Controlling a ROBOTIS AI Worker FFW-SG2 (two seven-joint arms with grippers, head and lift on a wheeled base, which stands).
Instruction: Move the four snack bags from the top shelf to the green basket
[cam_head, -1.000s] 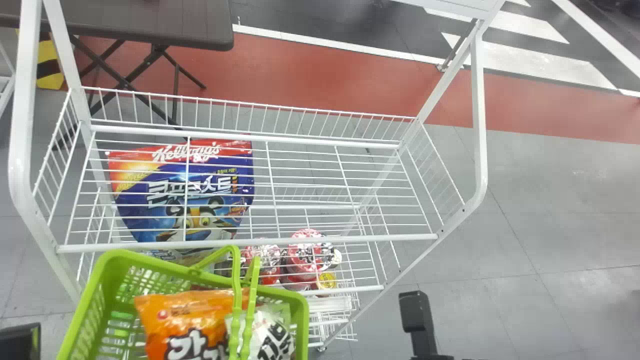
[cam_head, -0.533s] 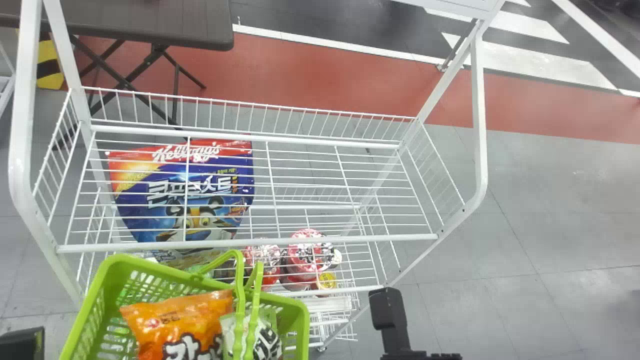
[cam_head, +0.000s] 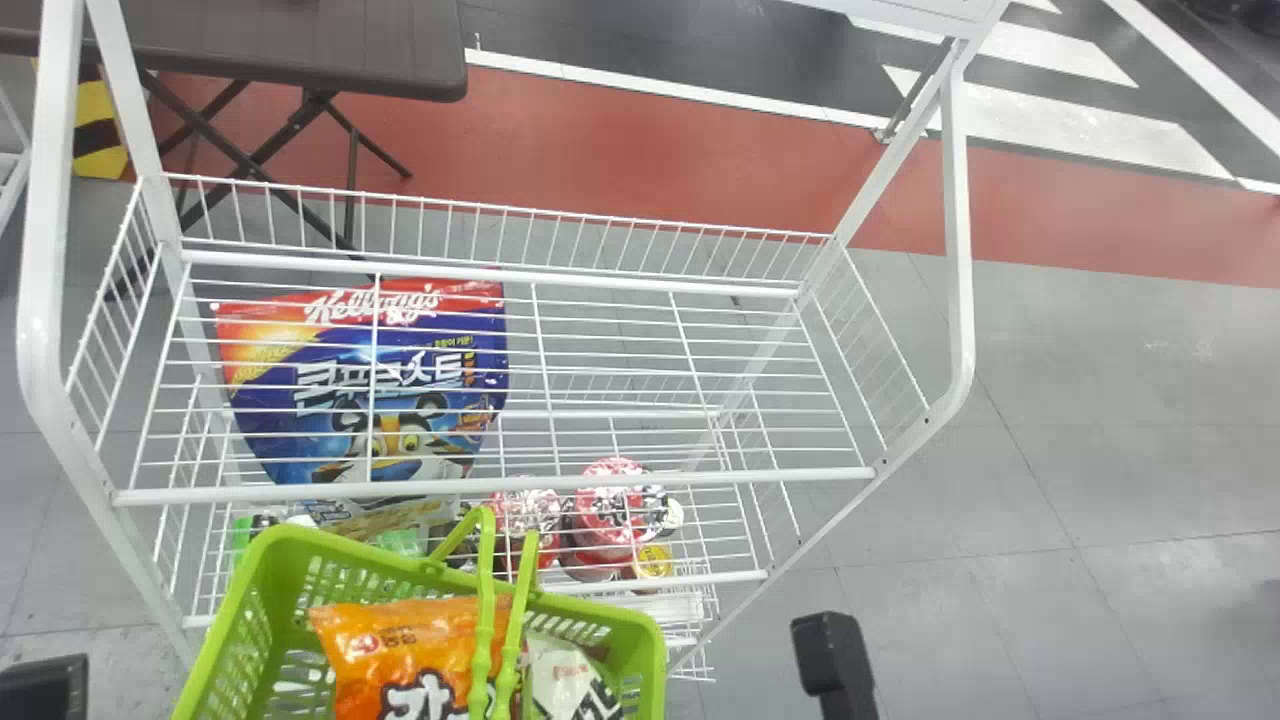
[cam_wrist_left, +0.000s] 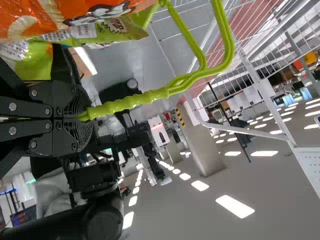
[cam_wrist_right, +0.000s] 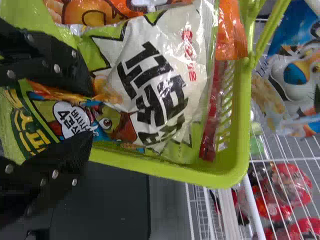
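Right gripper (cam_wrist_right: 91, 111), its two fingers set wide apart, with the green bag (cam_wrist_right: 37, 122) showing between them, close to the rim of your basket (cam_wrist_right: 235, 172). Left gripper (cam_wrist_left: 82, 116): closed on the handle (cam_wrist_left: 122, 103). The white bag (cam_wrist_right: 160, 87) and the orange bag (cam_head: 400, 640) lie in the basket; you cannot confirm all four bags from these views. Judged by the load, the transfer is nearly complete.

Probable faults: (a) should you withdraw the right gripper sideways, a finger could snag the loose film and drag the green bag over the rim; (b) should you close early, you may pinch the rim and tilt the basket; (c) the handle is slender, so a knock could swing the load or twist it in your left grip, spilling the upper bags.
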